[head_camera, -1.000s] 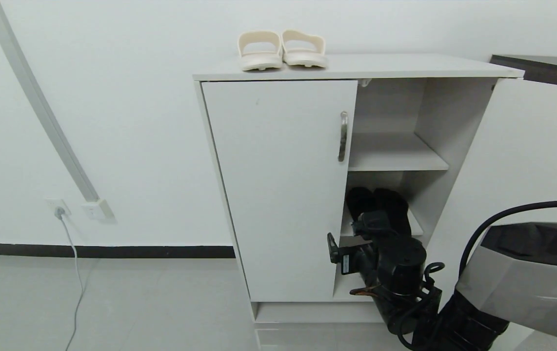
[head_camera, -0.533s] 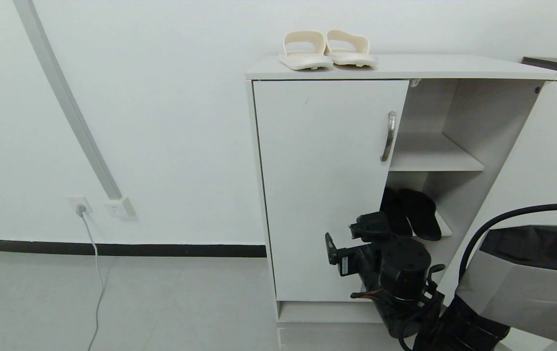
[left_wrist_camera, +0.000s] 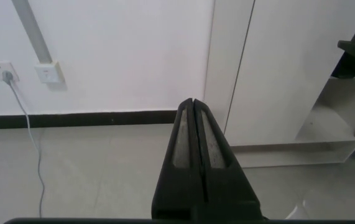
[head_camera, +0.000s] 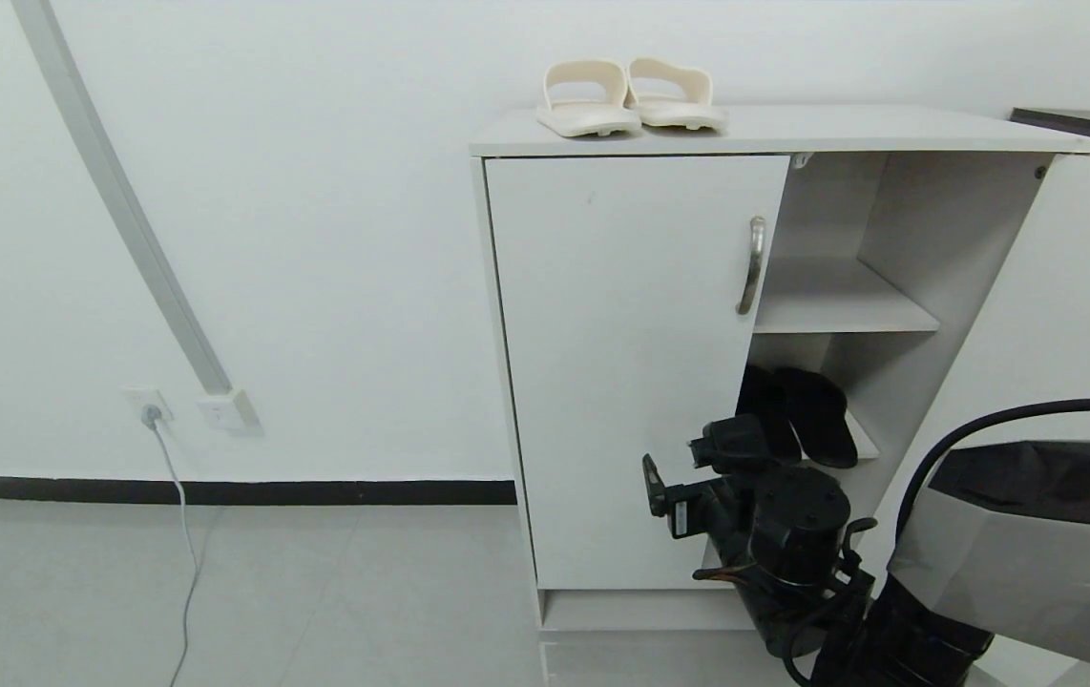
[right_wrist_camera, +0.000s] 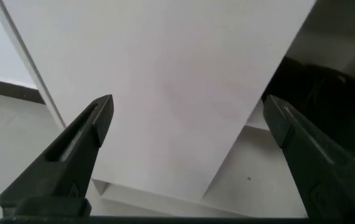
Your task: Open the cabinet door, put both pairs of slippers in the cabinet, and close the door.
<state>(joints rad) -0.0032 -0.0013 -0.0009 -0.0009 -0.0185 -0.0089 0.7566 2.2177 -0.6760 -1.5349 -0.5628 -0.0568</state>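
Since a second ago the whole robot has shifted sideways; both slipper pairs stay put. The smooth, moulded cream slippers (head_camera: 631,95) sit on the flat white cabinet (head_camera: 889,129) top, at 12 o'clock from the closed left door (head_camera: 621,382). The matte black slippers (head_camera: 798,415) lie on the lower shelf, at 5 o'clock from the curved metal handle (head_camera: 752,265). The right door (head_camera: 1060,315) is swung open. The right gripper (right_wrist_camera: 188,106) is at 8 o'clock from the black pair, its jaws spread wide and empty. The left gripper (left_wrist_camera: 193,102) has its jaws pressed together, holding nothing.
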